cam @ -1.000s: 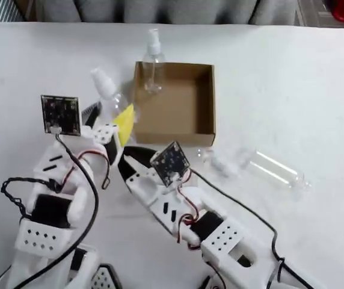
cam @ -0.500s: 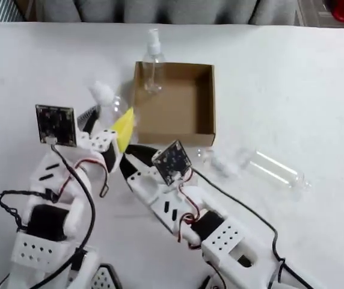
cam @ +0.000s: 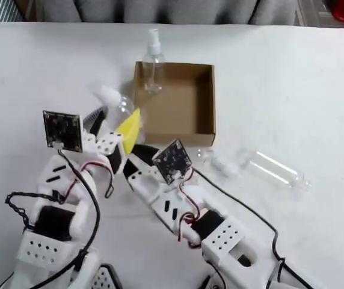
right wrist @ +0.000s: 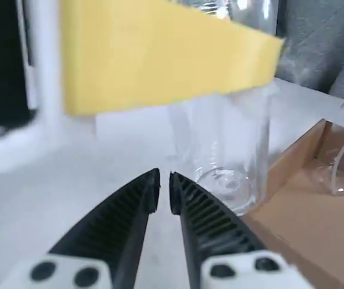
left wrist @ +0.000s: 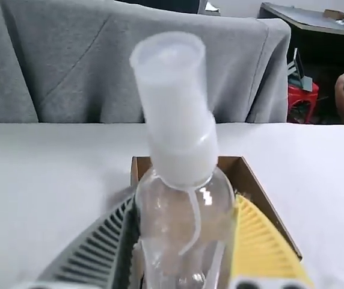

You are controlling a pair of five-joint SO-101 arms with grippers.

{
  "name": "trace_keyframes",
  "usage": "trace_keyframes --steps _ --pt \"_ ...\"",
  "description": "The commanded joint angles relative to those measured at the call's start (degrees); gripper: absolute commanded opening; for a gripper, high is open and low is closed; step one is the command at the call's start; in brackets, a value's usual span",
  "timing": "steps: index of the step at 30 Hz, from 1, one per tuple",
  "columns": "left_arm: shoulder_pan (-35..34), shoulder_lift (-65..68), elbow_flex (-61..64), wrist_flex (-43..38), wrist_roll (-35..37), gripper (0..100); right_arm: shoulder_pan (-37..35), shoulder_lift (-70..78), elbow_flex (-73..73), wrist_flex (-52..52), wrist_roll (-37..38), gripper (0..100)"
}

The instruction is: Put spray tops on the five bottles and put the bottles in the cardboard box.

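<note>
The left gripper [cam: 113, 120] clamps its grey and yellow fingers on the body of a capped spray bottle [cam: 116, 103]. It holds the bottle just left of the cardboard box [cam: 212, 102], probably ready to lift it in. The right gripper [cam: 137, 154], at lower centre, has its black fingers nearly together and empty beside the bottle's base. A standing bottle [cam: 153, 60] occupies the box's upper-left corner. A lying bottle [cam: 274, 170] rests lower right.
</note>
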Motion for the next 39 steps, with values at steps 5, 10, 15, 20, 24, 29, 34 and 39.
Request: trace_keyframes --steps 5,10,15,20,24,29,34,39 --pt "0.75 9.27 -3.96 -5.54 -0.62 2 3.3 -1.63 -3.96 12.09 -0.09 1.5" --pt "-1.71 17.45 -4.66 -12.84 -0.62 2 10.24 -8.22 -2.73 20.7 -0.09 1.5" --pt "-2.59 21.67 -4.57 -17.85 -0.35 2 15.96 -18.59 -1.23 32.04 -0.09 1.5" --pt "-1.63 23.43 -4.57 -22.95 -0.18 2 22.9 -30.11 2.99 43.03 0.0 1.5" --pt "0.84 24.84 -4.4 -25.49 -0.18 2 31.16 -39.52 7.65 49.01 0.53 1.5" --pt "2.86 26.51 -4.57 -28.22 -0.18 2 40.92 -51.38 15.38 52.97 8.0 1.5" --pt "2.51 28.53 -5.54 -32.53 -0.18 3 47.69 -54.02 17.41 57.89 7.91 1.5" --pt "2.86 31.34 -9.58 -32.97 -0.53 3 48.22 -50.59 17.58 62.73 7.91 1.5"
